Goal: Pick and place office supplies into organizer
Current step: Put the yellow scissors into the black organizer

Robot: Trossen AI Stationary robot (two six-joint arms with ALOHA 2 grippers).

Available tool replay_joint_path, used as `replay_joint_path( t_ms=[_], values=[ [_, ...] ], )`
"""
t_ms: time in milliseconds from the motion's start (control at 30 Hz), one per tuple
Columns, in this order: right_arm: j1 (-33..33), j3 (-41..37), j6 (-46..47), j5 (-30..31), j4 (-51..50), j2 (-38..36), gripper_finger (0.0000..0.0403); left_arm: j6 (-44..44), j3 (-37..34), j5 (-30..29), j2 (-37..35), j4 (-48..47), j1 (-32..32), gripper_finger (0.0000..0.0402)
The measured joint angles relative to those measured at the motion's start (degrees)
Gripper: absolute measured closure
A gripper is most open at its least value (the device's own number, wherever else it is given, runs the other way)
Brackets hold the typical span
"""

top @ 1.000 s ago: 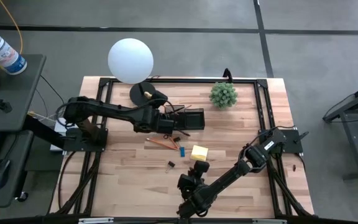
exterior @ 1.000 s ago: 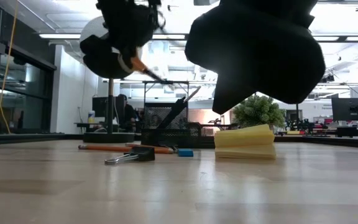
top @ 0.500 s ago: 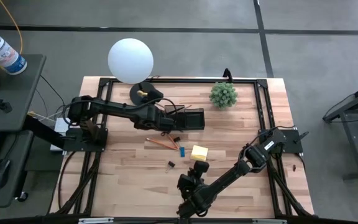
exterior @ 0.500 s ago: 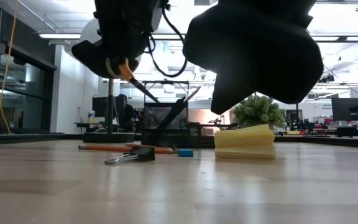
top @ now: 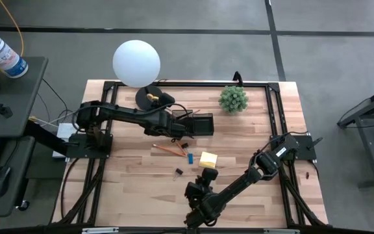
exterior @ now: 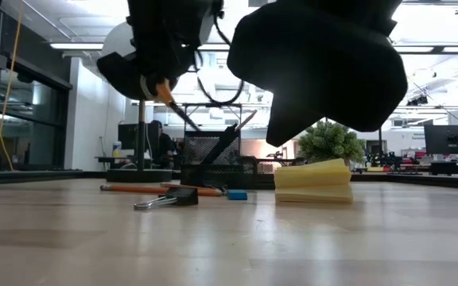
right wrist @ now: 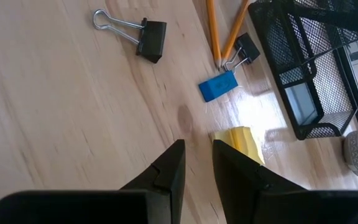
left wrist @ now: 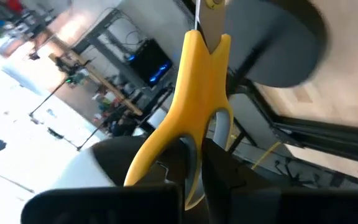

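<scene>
From above, your left gripper (top: 174,127) hangs at the left end of the black organizer (top: 197,123), but what it carries shows only as a bit of yellow there. Your left wrist camera settles it: the fingers are clamped on the yellow-handled scissors (left wrist: 191,112), blades pointing away towards the lamp base (left wrist: 278,43).

Your right gripper (top: 206,177) waits low at the table's (top: 135,175) near edge, just short of the yellow sticky pad (top: 208,158). In its wrist camera the fingers (right wrist: 169,168) stand a narrow gap apart with nothing between them.

That same camera separates what the overhead view blurs together: two orange pencils (right wrist: 219,28), a blue eraser (right wrist: 218,86), a small black clip (right wrist: 246,46) beside it, and a larger binder clip (right wrist: 143,34) apart on bare wood. The table-level view shows the pad's top sheets bent upward.
</scene>
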Motion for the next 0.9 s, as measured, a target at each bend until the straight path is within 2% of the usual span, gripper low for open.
replay_joint_path(
  t_ms=[400,900],
  values=[
    [0.0,0.0,-0.4,0.2,0.3,0.0,0.0325,4.1,5.6,-1.9,6.8,0.1,-0.1,0.0390],
    [0.1,0.0,-0.7,1.1,1.0,0.0,0.0325,4.3,5.6,-2.6,12.6,0.8,-0.1,0.0387]
  ],
)
